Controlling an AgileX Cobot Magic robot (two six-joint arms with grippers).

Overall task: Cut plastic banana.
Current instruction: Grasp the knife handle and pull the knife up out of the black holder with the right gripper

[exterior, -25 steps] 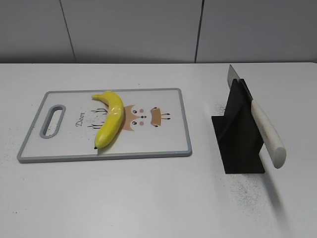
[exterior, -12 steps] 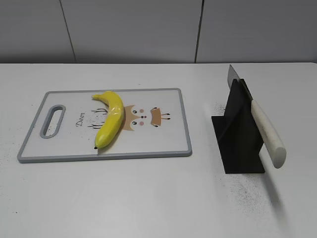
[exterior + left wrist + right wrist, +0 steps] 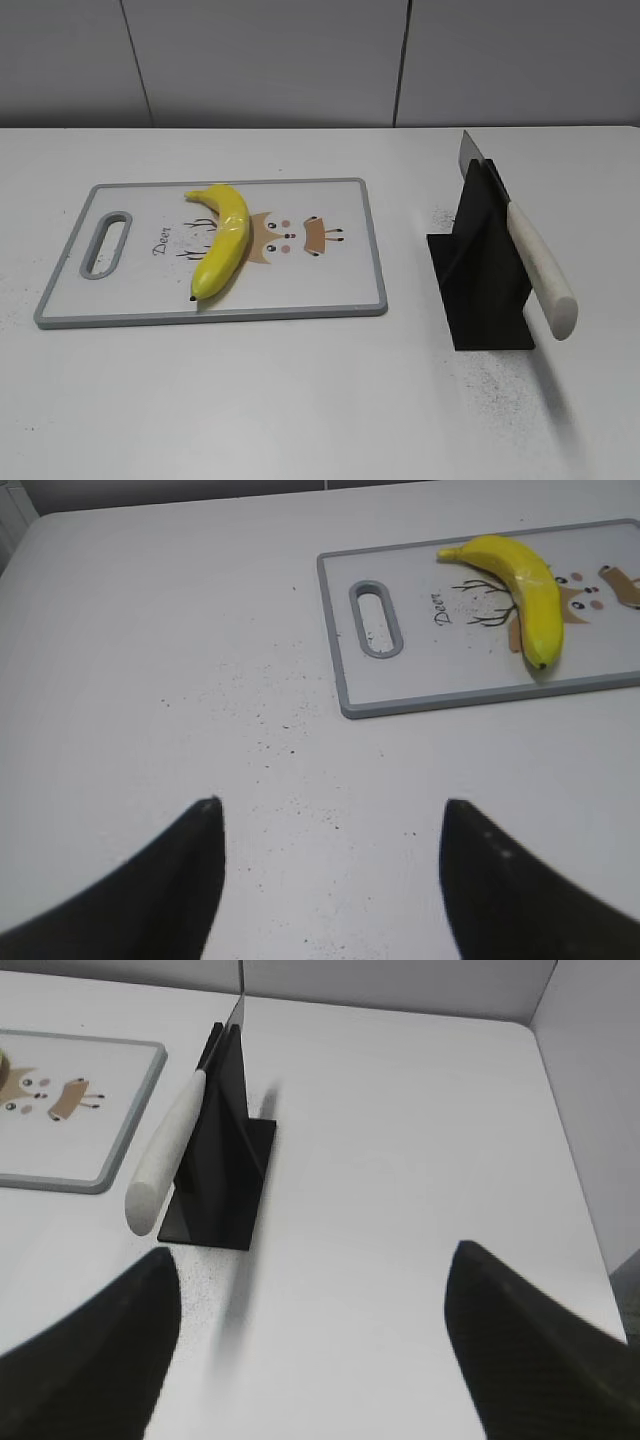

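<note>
The yellow plastic banana [image 3: 224, 239] lies on the white cutting board [image 3: 330, 290] with a grey rim, left of the table's middle; it also shows in the left wrist view [image 3: 526, 592]. A knife [image 3: 540, 270] with a white handle rests in a black stand [image 3: 480, 265] on the right, and shows in the right wrist view [image 3: 165, 1160]. My left gripper [image 3: 330, 815] is open and empty over bare table, left of the board [image 3: 420, 695]. My right gripper [image 3: 312, 1260] is open and empty, in front and right of the stand [image 3: 225, 1175]. Neither gripper shows in the exterior view.
The board has a handle slot [image 3: 106, 243] at its left end and a deer drawing. The white table [image 3: 300, 400] has dark specks near the stand and left of the board. A grey wall [image 3: 300, 60] runs behind the table.
</note>
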